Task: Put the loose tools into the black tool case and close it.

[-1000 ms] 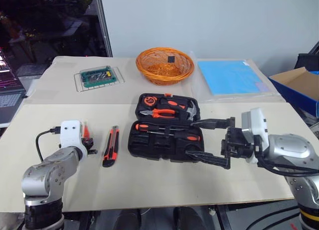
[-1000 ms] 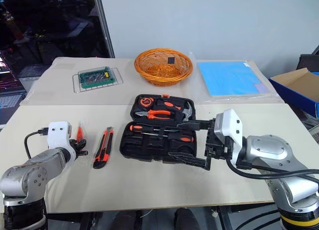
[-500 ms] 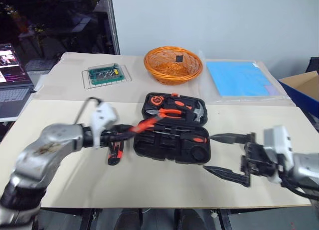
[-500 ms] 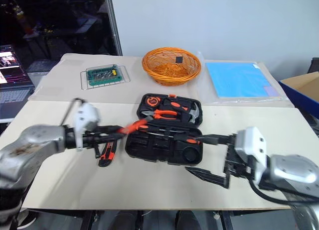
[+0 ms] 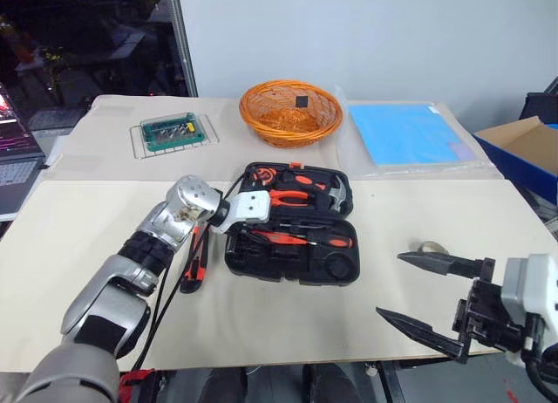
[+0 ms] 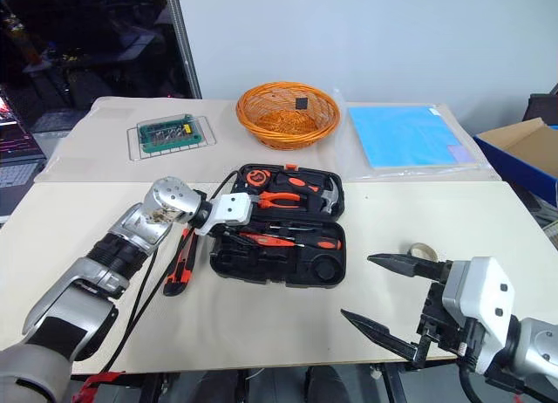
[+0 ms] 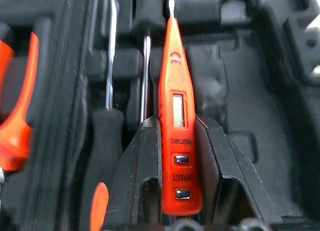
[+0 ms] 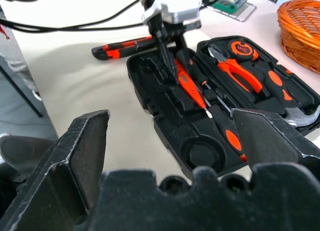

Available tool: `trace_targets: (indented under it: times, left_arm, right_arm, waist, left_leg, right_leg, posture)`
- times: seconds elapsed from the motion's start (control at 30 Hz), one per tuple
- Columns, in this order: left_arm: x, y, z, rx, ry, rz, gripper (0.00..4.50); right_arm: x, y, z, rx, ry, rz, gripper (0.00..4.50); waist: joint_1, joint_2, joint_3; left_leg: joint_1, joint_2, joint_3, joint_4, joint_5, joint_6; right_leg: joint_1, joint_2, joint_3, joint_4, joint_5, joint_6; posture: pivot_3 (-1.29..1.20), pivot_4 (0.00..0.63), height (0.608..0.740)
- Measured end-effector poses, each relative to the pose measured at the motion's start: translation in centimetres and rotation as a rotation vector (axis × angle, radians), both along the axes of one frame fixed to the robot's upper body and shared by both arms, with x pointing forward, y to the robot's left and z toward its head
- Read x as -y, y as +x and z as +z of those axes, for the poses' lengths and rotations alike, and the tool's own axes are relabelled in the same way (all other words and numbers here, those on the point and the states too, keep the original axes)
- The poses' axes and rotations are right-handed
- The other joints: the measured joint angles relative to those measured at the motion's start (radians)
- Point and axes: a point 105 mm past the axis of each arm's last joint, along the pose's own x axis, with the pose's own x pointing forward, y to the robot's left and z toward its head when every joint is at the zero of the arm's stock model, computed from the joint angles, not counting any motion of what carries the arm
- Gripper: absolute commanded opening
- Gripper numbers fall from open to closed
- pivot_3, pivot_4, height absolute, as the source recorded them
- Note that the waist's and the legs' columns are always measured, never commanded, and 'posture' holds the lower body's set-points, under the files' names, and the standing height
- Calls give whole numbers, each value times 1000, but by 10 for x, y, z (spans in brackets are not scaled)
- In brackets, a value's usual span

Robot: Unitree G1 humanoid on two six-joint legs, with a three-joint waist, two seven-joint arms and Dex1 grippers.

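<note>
- Tester screwdriver (image 7: 175, 116), small and orange, sits clamped between the left gripper's (image 7: 176, 141) two fingers in the left wrist view, its metal tip pointing over the recesses of the open black tool case (image 7: 260, 91). Two screwdriver shafts (image 7: 112, 56) lie in slots just beside it.
- Head views: the case (image 5: 261, 262) lies open at the middle of the beige table (image 5: 87, 220), and the left gripper (image 5: 253, 224) reaches into its near half. The orange-black utility knife (image 5: 195, 262) lies on the table just left of the case. The right gripper (image 5: 427, 298) hovers well apart near the table's front right edge, jaws spread wide and holding nothing. A small beige tape roll (image 5: 430, 246) lies near it. An orange wicker basket (image 5: 289, 112) and a green bit set (image 5: 170, 131) stand further back.
- Right wrist view: that gripper's spread fingers (image 8: 85, 151) frame the open case (image 8: 165, 126), the pliers (image 8: 240, 73) in the lid half, and the tester held by the left gripper (image 8: 167, 66).
</note>
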Motion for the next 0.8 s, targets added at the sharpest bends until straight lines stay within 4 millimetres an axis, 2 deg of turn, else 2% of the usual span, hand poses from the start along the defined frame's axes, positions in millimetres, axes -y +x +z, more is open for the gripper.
trace_targets:
  times: [0.33,0.6,0.63,0.8]
  left_arm:
    - [-21,0,1,-67,47,23,476]
    - [-22,-1,3,-85,66,35,476]
    - [-22,-2,3,-93,67,38,976]
    - [-22,-9,2,-146,73,22,2623]
  right_arm:
    - [0,-4,-4,-14,-4,-31,4500]
    - [-1,-3,-4,-10,5,-27,4500]
    - [-1,-3,-4,-10,5,-27,4500]
    - [0,-3,-5,-15,5,-29,4500]
  waist:
    - [-2,0,0]
    - [-2,0,0]
    - [-2,0,0]
    - [-4,0,0]
  left_leg:
    - [2,0,1,0,0,0]
    - [2,0,0,0,0,0]
    - [2,0,0,0,0,0]
    - [2,0,0,0,0,0]
  right_leg:
    - [1,0,0,1,-1,-2]
    - [1,0,0,2,-1,-1]
    - [1,0,0,2,-1,-1]
    - [1,1,0,2,0,0]
  posture:
    - [0,150,740]
    - [0,150,740]
    - [0,150,740]
    - [0,150,740]
